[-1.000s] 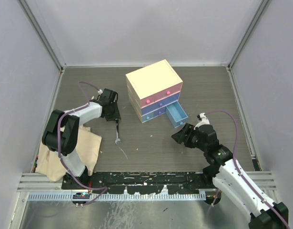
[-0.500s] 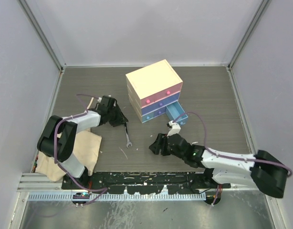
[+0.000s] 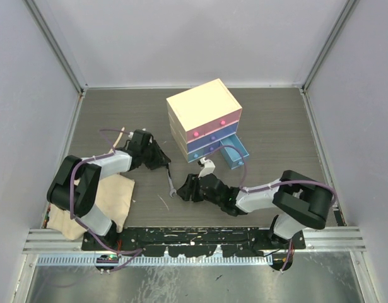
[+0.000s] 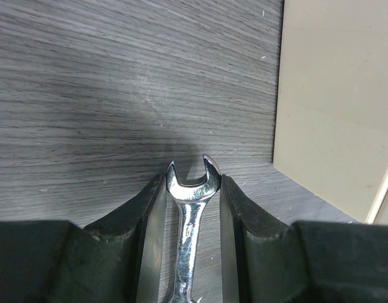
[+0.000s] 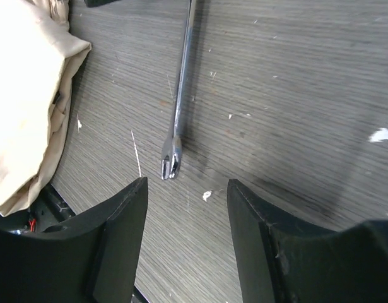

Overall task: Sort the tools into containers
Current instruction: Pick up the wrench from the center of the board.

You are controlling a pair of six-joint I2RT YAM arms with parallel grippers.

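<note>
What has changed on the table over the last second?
The right gripper swept toward the left arm, from beside the open blue drawer to the free end of the silver wrench; its jaws are open and grip nothing. The left gripper, shut on the wrench throughout, carried it slightly toward the chest. The chest, the drawer and the beige cloth stayed put.

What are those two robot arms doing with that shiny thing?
The left gripper holds a silver metal wrench by one end, its jaws shut on it. The right gripper sits at the wrench's free end with its jaws open, not touching it. Behind them, the cream box-shaped chest has its bottom blue drawer pulled out.
</note>
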